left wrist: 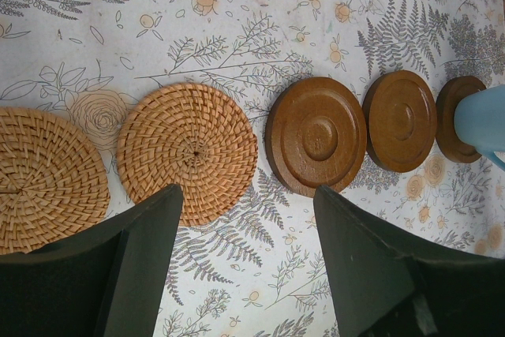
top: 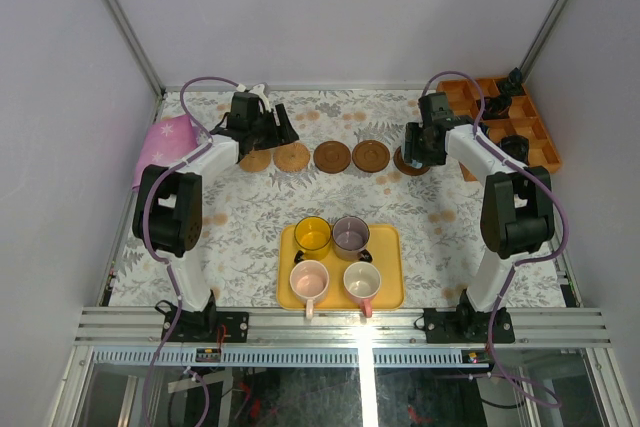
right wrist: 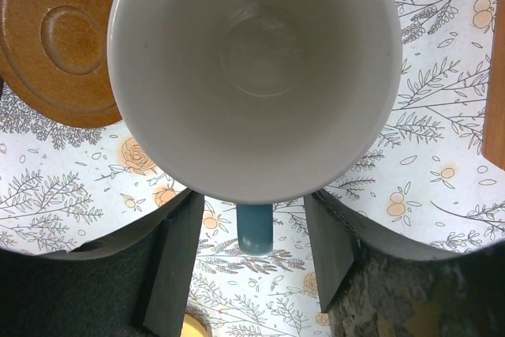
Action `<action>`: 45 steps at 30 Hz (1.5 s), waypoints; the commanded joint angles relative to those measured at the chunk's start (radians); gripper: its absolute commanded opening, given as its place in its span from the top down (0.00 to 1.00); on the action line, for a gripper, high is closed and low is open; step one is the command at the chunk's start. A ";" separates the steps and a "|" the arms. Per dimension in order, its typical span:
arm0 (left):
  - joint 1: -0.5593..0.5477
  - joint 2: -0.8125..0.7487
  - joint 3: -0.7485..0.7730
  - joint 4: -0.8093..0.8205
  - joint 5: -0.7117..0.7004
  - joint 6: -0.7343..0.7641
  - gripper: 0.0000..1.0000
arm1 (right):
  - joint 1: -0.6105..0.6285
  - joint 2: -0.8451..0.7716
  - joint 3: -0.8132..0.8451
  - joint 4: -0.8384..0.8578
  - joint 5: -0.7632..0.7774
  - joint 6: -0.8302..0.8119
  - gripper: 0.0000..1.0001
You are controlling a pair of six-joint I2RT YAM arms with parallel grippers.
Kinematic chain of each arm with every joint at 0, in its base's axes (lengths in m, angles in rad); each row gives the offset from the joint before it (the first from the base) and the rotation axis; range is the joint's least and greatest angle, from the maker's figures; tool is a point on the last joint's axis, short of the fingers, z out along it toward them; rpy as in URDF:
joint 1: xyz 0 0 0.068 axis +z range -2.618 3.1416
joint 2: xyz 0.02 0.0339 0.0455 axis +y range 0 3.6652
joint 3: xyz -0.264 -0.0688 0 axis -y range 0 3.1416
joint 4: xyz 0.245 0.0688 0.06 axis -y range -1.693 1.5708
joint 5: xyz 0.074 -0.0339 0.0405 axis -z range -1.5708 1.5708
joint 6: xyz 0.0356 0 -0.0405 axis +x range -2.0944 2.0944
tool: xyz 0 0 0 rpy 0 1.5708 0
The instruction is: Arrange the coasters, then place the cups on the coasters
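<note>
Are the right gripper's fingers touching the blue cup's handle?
Apart. Right wrist view: tablecloth shows on both sides of the blue cup's handle, between it and the fingers of the right gripper.

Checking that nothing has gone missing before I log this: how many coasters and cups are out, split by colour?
Tan woven coasters: 2
Dark brown coasters: 3
Yellow cup: 1
Purple-grey cup: 1
Pink cups: 2
Light blue cup: 1
Total: 10
</note>
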 commanded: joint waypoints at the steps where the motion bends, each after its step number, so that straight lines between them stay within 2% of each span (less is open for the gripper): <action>1: 0.005 -0.031 -0.004 0.022 0.002 0.014 0.32 | -0.002 -0.040 0.045 -0.017 0.014 -0.001 0.38; 6: 0.006 -0.052 -0.014 0.022 0.001 0.021 0.32 | 0.001 -0.131 0.000 -0.033 0.017 -0.004 0.34; 14: 0.006 -0.126 -0.077 0.032 0.034 0.032 0.32 | 0.049 -0.362 -0.200 0.009 0.041 0.043 0.30; 20: 0.005 -0.214 -0.157 0.031 0.057 0.052 0.32 | 0.215 -0.541 -0.330 -0.025 0.082 0.106 0.30; 27: 0.004 -0.313 -0.238 0.025 0.085 0.068 0.32 | 0.382 -0.674 -0.422 -0.067 0.041 0.193 0.32; 36: 0.003 -0.413 -0.319 0.036 0.092 0.055 0.32 | 0.623 -0.658 -0.444 -0.081 0.036 0.261 0.33; 45: 0.001 -0.445 -0.351 0.031 0.105 0.043 0.32 | 0.715 -0.575 -0.428 -0.060 -0.001 0.247 0.32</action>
